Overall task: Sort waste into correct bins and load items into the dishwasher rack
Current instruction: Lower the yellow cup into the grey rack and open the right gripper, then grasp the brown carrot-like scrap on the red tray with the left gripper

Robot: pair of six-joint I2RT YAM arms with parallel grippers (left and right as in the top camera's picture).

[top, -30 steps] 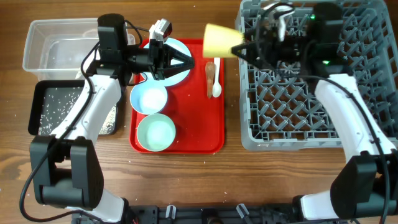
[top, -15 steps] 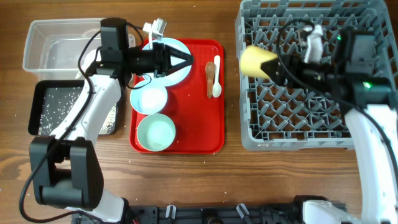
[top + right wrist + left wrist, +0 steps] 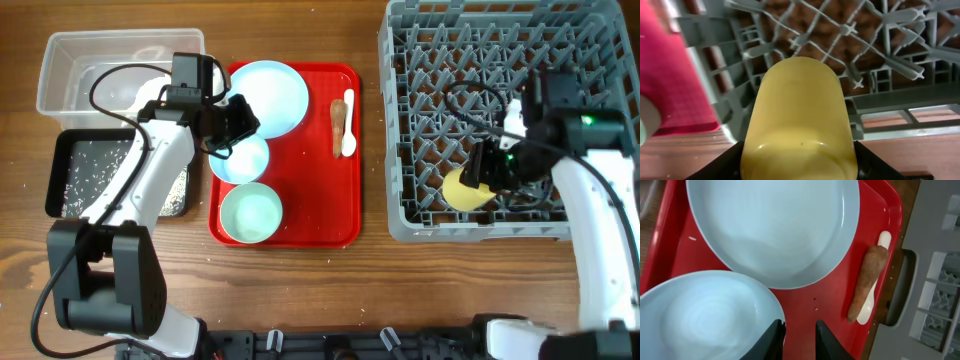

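My right gripper [image 3: 482,180] is shut on the small yellow cup [image 3: 466,190], low in the front left corner of the grey dishwasher rack [image 3: 392,120]. In the right wrist view the cup [image 3: 799,115] fills the space between the black fingers [image 3: 722,165], tilted over the rack's lattice. My left gripper [image 3: 243,122] hovers over the red tray [image 3: 320,200] between the pale blue plate [image 3: 275,85] and the white bowl [image 3: 240,160]. Its jaws [image 3: 799,340] stand narrowly open with only red tray between them. A brown stick [image 3: 867,280] lies on the white spoon [image 3: 883,240].
A mint bowl [image 3: 250,213] sits at the tray's front. The clear tub [image 3: 60,60] stands at the back left, with the black tray [image 3: 60,180] holding white crumbs in front of it. Bare wood runs along the table's front edge.
My right arm has carried the yellow cup from beside the tray's far edge into the rack and down to its front left corner. My left gripper has drawn back left off the plate.
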